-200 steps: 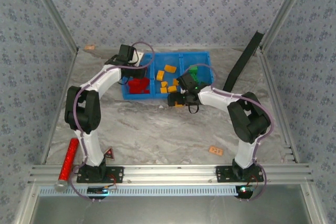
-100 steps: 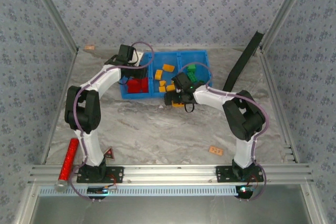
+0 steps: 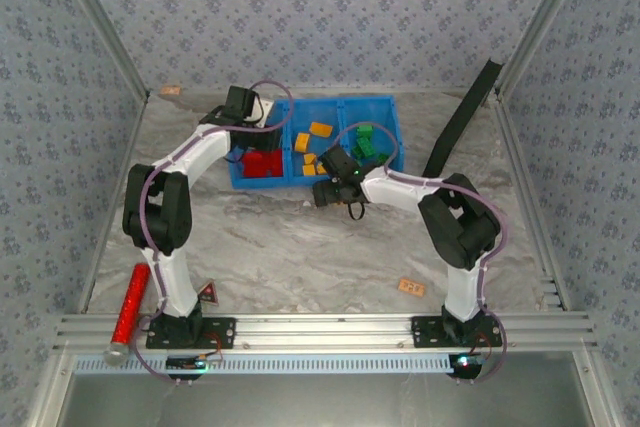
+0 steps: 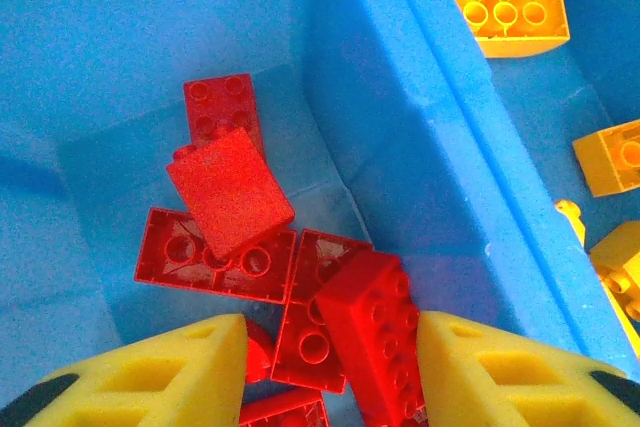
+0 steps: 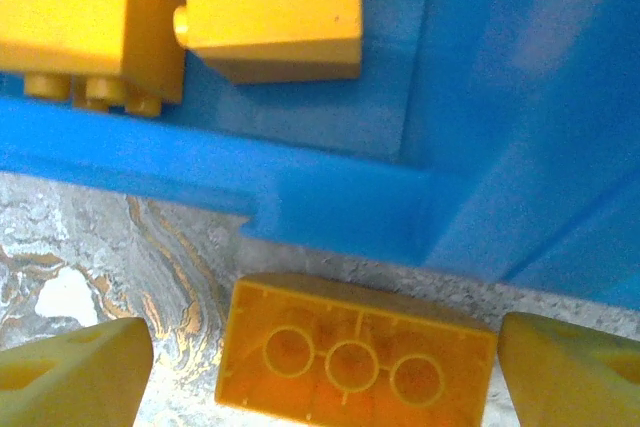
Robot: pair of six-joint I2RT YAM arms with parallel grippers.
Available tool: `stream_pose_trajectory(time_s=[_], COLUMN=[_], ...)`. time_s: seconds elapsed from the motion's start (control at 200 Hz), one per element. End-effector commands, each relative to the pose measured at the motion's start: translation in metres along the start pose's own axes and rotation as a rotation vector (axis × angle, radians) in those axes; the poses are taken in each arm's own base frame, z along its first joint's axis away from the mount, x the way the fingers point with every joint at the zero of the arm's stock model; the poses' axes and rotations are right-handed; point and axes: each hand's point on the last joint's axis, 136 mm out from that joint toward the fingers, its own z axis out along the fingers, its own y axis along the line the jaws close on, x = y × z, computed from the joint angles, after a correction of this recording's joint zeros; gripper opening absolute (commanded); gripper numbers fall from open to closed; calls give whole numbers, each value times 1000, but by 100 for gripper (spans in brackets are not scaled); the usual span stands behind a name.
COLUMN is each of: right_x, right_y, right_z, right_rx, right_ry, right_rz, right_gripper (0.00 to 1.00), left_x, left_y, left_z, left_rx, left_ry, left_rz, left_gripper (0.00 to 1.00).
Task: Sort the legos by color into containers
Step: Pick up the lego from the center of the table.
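The blue tray sits at the back centre with three compartments. Red bricks lie in the left one, orange-yellow bricks in the middle one, green bricks in the right one. My left gripper hangs open over the red pile, and an oblong red brick lies loose between its fingers. My right gripper is open low over the table just in front of the tray wall. It straddles an upside-down orange-yellow oblong brick; its right finger is close beside the brick.
A shiny red cylinder lies at the near left. A pale tan-pink block rests at the near right. A black strip leans at the back right. The marble table lies open in front of the tray.
My right gripper has slid a little to the left along the tray's front. The left gripper has stayed over the red compartment.
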Motion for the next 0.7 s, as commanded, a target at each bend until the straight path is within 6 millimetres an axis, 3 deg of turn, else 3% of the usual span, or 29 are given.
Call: stream_pose_trajectory(time_s=[0.0,0.38,0.7], right_x=[16,17,21], right_y=[-9,-24,-16], right_z=[4,6,19], right_rx=[104,212,174], right_ry=[18,-17,-2], right_rz=[-40,-41,-35], right_gripper=[91,87,84], left_x=[-14,-17,-18], left_y=[-4,-7,-10], left_z=[-23,-39,-41], left_rx=[23,29,42], left_ry=[-60,-94,-102], left_rz=[-4,3,6], left_gripper=[48,48,48])
